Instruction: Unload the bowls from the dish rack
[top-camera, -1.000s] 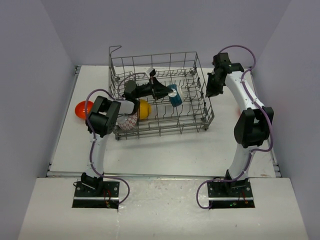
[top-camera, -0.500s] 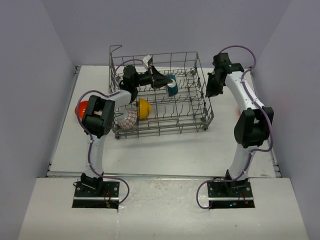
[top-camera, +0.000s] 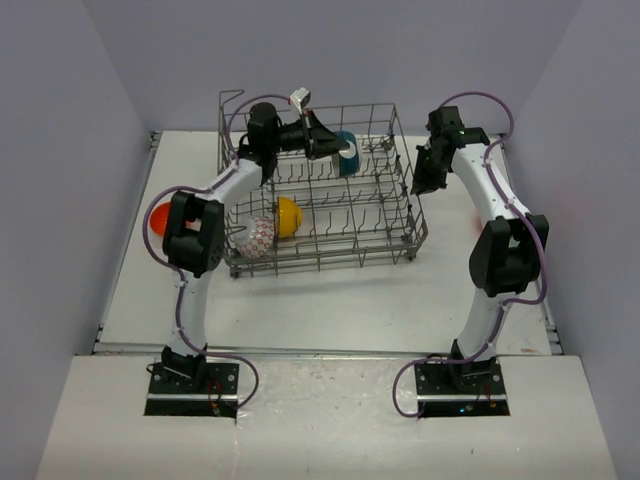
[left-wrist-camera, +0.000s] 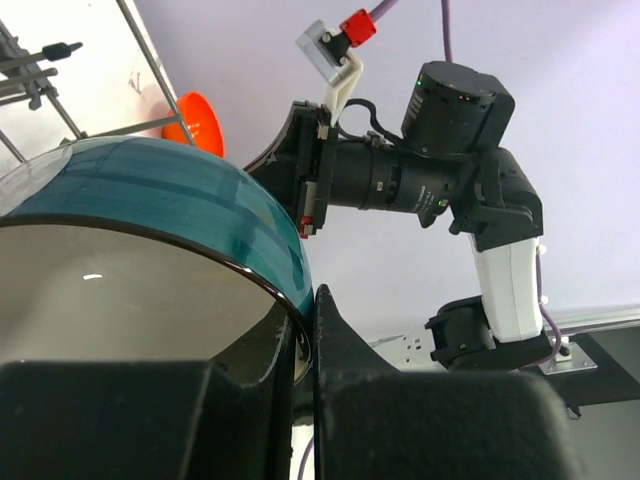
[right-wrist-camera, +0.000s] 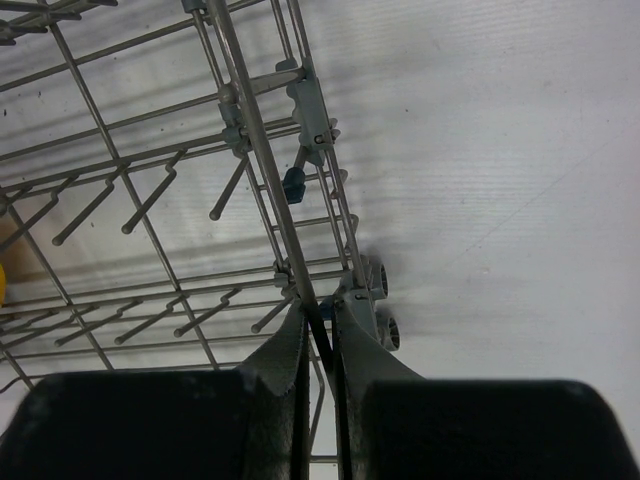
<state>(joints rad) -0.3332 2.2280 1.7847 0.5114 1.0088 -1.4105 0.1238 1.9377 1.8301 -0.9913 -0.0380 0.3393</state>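
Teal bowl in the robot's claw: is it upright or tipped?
Tipped on edge: the teal bowl hangs sideways from the left gripper, pinched by its rim.

we count 1 dish rack | 4 bowls: 1 teal-blue bowl, 1 yellow bowl, 1 white-and-red bowl, 1 orange bowl at the rack's 9 o'clock | 2 arms: left arm, right arm
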